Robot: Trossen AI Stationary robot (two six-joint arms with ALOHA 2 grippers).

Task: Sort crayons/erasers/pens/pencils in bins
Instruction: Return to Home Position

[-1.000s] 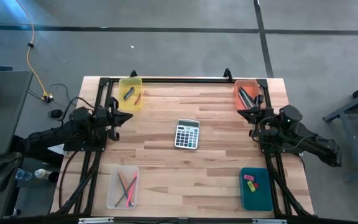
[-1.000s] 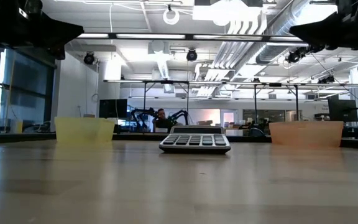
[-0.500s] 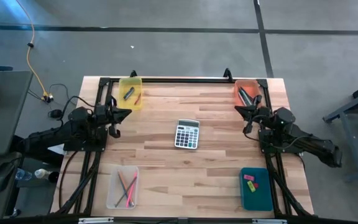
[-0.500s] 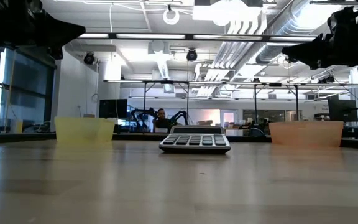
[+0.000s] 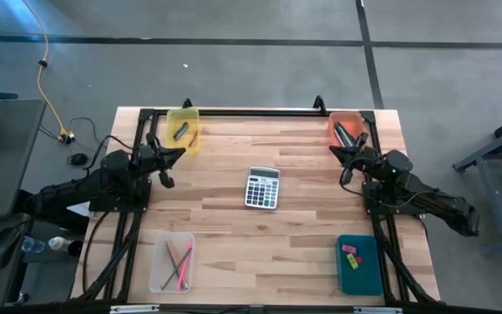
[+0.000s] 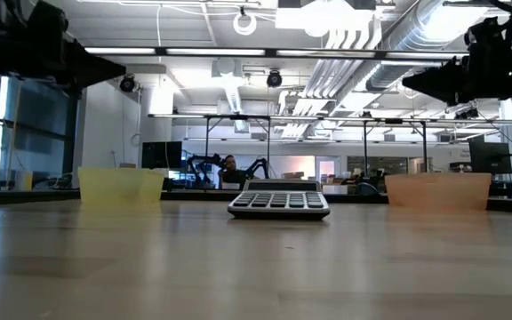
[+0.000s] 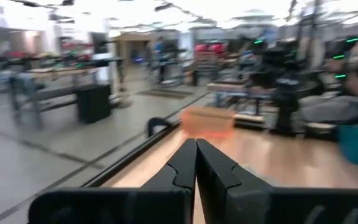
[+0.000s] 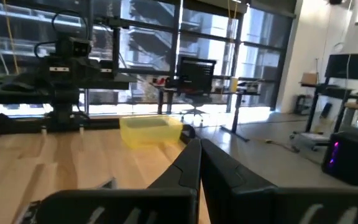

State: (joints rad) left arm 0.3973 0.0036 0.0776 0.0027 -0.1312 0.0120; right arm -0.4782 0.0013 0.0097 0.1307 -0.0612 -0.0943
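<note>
The yellow bin [image 5: 183, 131] at the far left holds a dark marker and a red crayon. The orange bin [image 5: 346, 130] at the far right holds dark pens. The clear bin [image 5: 172, 262] at the near left holds thin bright pencils. The dark teal bin [image 5: 359, 263] at the near right holds pink and yellow erasers. My left gripper [image 5: 180, 153] is shut and empty, in the air just near of the yellow bin; its fingers meet in the left wrist view [image 7: 196, 144]. My right gripper [image 5: 335, 153] is shut and empty, in the air just near of the orange bin [image 8: 199, 144].
A grey calculator [image 5: 262, 187] lies at the table's middle, between the two grippers; it also shows in the low view [image 6: 279, 202]. A black frame rail [image 5: 251, 112] runs along the far edge. Bare wood lies around the calculator.
Both arms have swung a little. My right gripper has gone toward the table's far edge and come lower. My left gripper has shifted slightly toward the far edge. Both stay shut and empty. The bins and the calculator have kept still.
</note>
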